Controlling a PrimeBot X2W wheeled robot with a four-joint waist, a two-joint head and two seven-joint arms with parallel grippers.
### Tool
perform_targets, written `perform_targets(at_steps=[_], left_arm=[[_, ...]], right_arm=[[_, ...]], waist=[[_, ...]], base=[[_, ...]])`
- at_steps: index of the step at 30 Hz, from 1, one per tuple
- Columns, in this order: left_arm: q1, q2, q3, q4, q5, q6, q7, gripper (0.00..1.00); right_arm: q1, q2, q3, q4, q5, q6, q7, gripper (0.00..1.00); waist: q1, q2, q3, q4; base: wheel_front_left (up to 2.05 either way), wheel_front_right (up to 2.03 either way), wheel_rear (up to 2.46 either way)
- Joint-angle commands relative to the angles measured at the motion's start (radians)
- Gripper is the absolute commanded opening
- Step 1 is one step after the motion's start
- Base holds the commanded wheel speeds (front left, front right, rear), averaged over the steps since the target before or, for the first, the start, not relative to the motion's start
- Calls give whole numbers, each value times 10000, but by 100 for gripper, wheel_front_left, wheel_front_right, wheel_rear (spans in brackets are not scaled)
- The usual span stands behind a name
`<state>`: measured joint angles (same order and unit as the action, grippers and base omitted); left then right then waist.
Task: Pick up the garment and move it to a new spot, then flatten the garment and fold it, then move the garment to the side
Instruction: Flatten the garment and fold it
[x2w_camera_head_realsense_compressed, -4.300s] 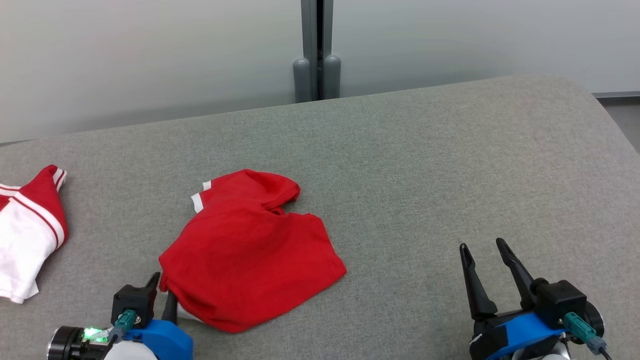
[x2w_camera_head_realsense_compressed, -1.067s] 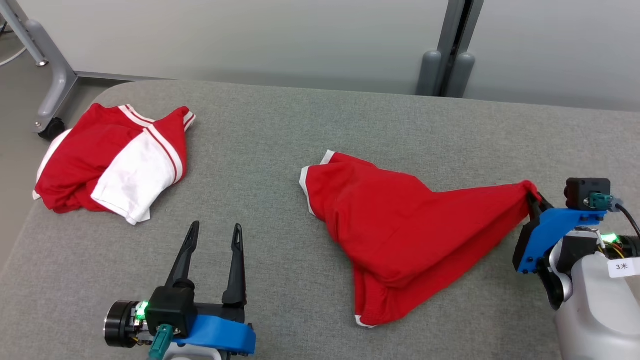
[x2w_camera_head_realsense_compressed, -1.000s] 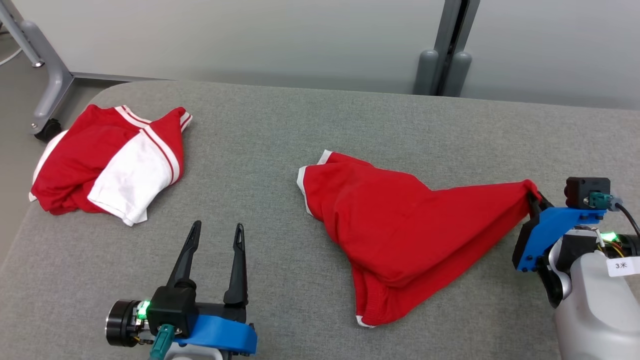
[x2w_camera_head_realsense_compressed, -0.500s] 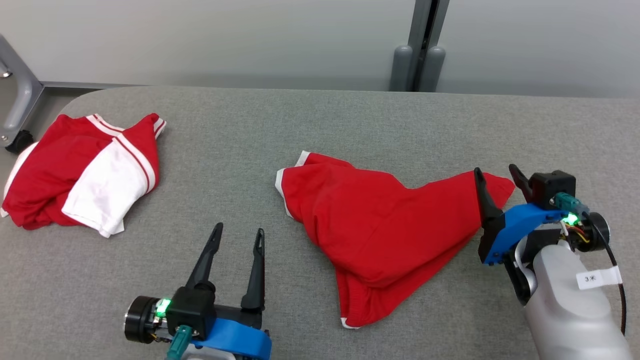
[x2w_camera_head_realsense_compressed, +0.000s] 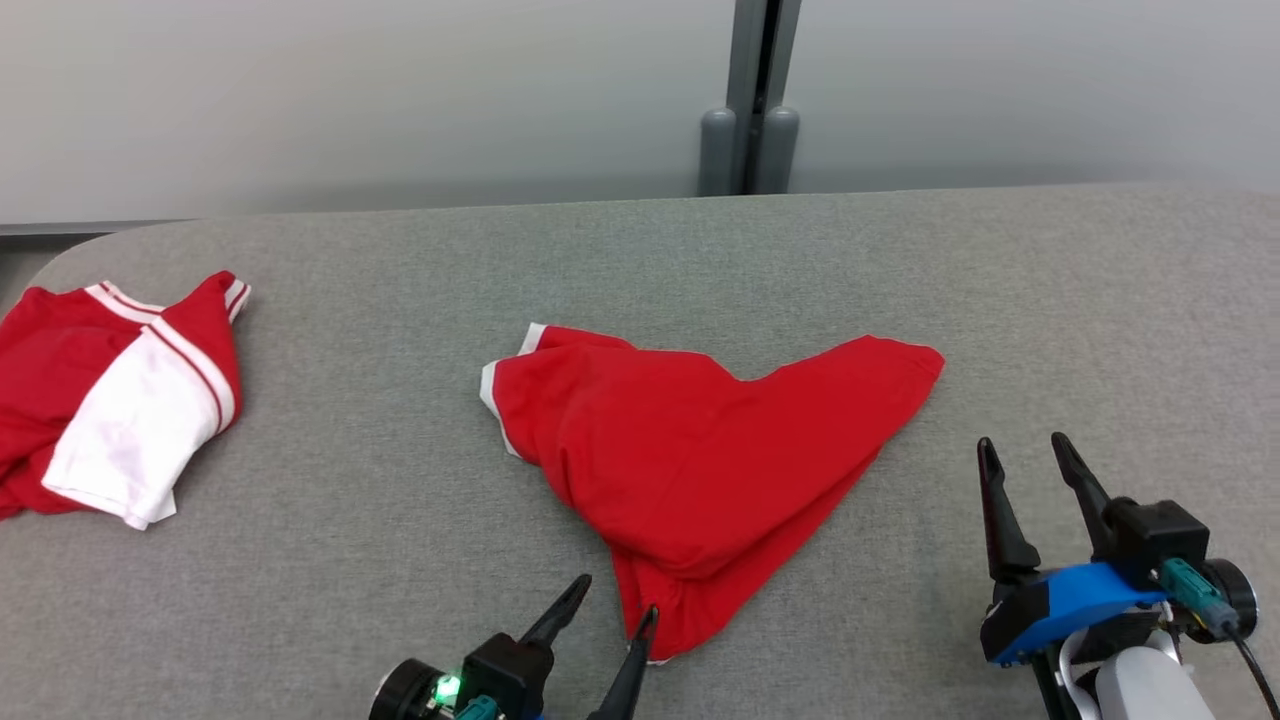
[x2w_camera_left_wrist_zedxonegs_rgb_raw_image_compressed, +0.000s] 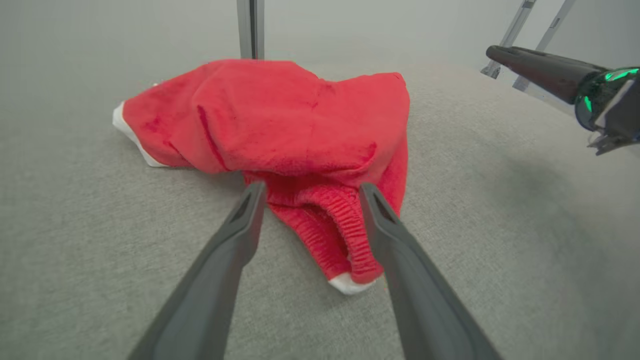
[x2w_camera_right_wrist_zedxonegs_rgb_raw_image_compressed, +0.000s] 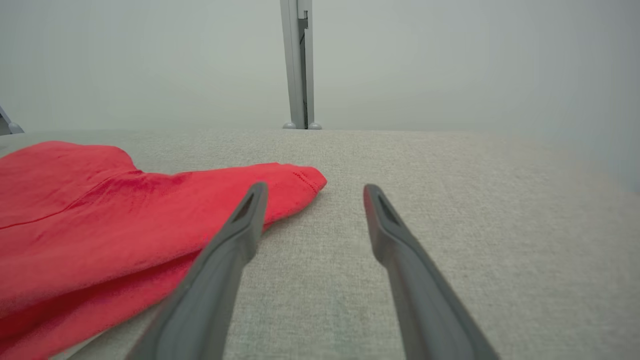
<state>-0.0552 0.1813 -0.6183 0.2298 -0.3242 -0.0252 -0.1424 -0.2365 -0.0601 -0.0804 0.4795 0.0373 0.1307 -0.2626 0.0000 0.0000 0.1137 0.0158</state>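
Observation:
The garment (x2w_camera_head_realsense_compressed: 690, 455), red with white trim, lies crumpled in a rough triangle mid-table, one corner drawn out to the right. My left gripper (x2w_camera_head_realsense_compressed: 615, 600) is open at the bottom edge, its tips at the garment's near corner. In the left wrist view the garment (x2w_camera_left_wrist_zedxonegs_rgb_raw_image_compressed: 280, 130) has its elastic hem between the open left gripper (x2w_camera_left_wrist_zedxonegs_rgb_raw_image_compressed: 310, 192). My right gripper (x2w_camera_head_realsense_compressed: 1025, 450) stands open to the right, apart from the cloth. From the right wrist, the garment's (x2w_camera_right_wrist_zedxonegs_rgb_raw_image_compressed: 100, 210) corner shows between the open right gripper's fingertips, beyond them.
A second red-and-white garment (x2w_camera_head_realsense_compressed: 110, 390) lies folded at the table's (x2w_camera_head_realsense_compressed: 1050, 290) far left. A grey post (x2w_camera_head_realsense_compressed: 750, 110) stands behind the back edge. The right arm's finger (x2w_camera_left_wrist_zedxonegs_rgb_raw_image_compressed: 545, 75) crosses the left wrist view's upper right.
My right gripper opened and let go of the garment's stretched corner, then drew back toward me. The left gripper now reaches the garment's near corner. The head camera has swung right.

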Motion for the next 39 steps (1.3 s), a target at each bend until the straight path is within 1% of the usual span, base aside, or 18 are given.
perform_targets(at_steps=[1, 3, 6, 10, 12, 13, 14, 15, 16, 20, 25, 28, 31, 32, 35, 36, 38, 39], left_arm=[[14, 17, -26, 150, -90, -100, 172, 100], [-153, 59, -180, 424, -135, -232, 478, 100], [-339, -39, -301, 770, -308, -406, 878, 100], [-654, -129, -319, 1249, -504, -469, 1458, 100], [-802, -213, -389, 1367, -530, -533, 1462, 100], [-864, -292, -416, 1326, -574, -562, 1338, 86], [-911, -364, -423, 1268, -642, -613, 1225, 49], [-965, -376, -474, 1186, -631, -649, 1093, 26], [-1015, -371, -528, 1090, -585, -694, 971, 0], [-1238, -260, -966, 485, -286, -837, 487, 0], [-1628, -121, -1393, -703, 231, -917, -90, 0], [-1954, -89, -1613, -1600, 496, -944, -189, 0], [-2202, -179, -1706, -2545, 447, -963, -55, 0], [-2244, -190, -1664, -2804, 361, -962, 41, 0], [-2323, -159, -1249, -3168, -33, -756, 369, 0], [-2362, -72, -1069, -3083, -126, -696, 483, 0], [-2302, -54, -623, -2710, -642, -574, 606, 0], [-2354, 70, -418, -2380, -699, -511, 706, 0]], right_arm=[[268, 60, 9, -322, -41, 1, -31, 100], [564, 86, 60, -802, -41, 1, -32, 100], [783, 97, 292, -1272, 247, 1, -33, 100], [899, 95, 380, -1598, 414, 1, -33, 100], [926, 96, 437, -1680, 476, 1, -34, 100], [939, 95, 410, -1733, 515, 1, -32, 100], [958, 94, 371, -1780, 529, 1, -34, 100], [987, 96, 332, -1813, 520, 1, -33, 100], [1020, 96, 280, -1833, 527, 1, -33, 100], [1059, 97, 116, -1805, 497, 1, -33, 100], [1066, 95, -61, -1726, 605, 1, -33, 100], [1073, 95, -139, -1703, 657, 1, -33, 100], [1089, 94, -241, -1691, 665, 1, -33, 100], [1094, 94, -273, -1685, 667, 1, -33, 100], [1088, 94, -346, -1676, 665, 1, -34, 100], [1072, 94, -363, -1675, 664, 1, -34, 100], [1017, 94, -400, -1676, 669, 1, -35, 100], [984, 94, -393, -1669, 674, 1, -34, 100]], waist=[[0, 0, -40, -162], [0, 0, -5, -379], [0, 0, 71, -670], [0, 0, 168, -923], [0, 0, 198, -1031], [0, 0, 211, -1068], [0, 0, 222, -1089], [0, 0, 228, -1103], [0, 0, 226, -1107], [0, 0, 183, -1057], [0, 0, 22, -931], [0, 0, -80, -872], [0, 0, -155, -828], [0, 0, -169, -818], [0, 0, -184, -808], [0, 0, -172, -807], [0, 0, -124, -804], [0, 0, -93, -813]], base=[[0, 0, 0], [0, 0, 0], [0, 0, 0], [0, 0, 0], [0, 0, 0], [0, 0, 0], [0, 0, 0], [0, 0, 0], [0, 0, 0], [0, 0, 0], [0, 0, 0], [0, 0, 0], [0, 0, 0], [0, 0, 0], [0, 0, 0], [0, 0, 0], [0, 0, 0], [0, 0, 0]])
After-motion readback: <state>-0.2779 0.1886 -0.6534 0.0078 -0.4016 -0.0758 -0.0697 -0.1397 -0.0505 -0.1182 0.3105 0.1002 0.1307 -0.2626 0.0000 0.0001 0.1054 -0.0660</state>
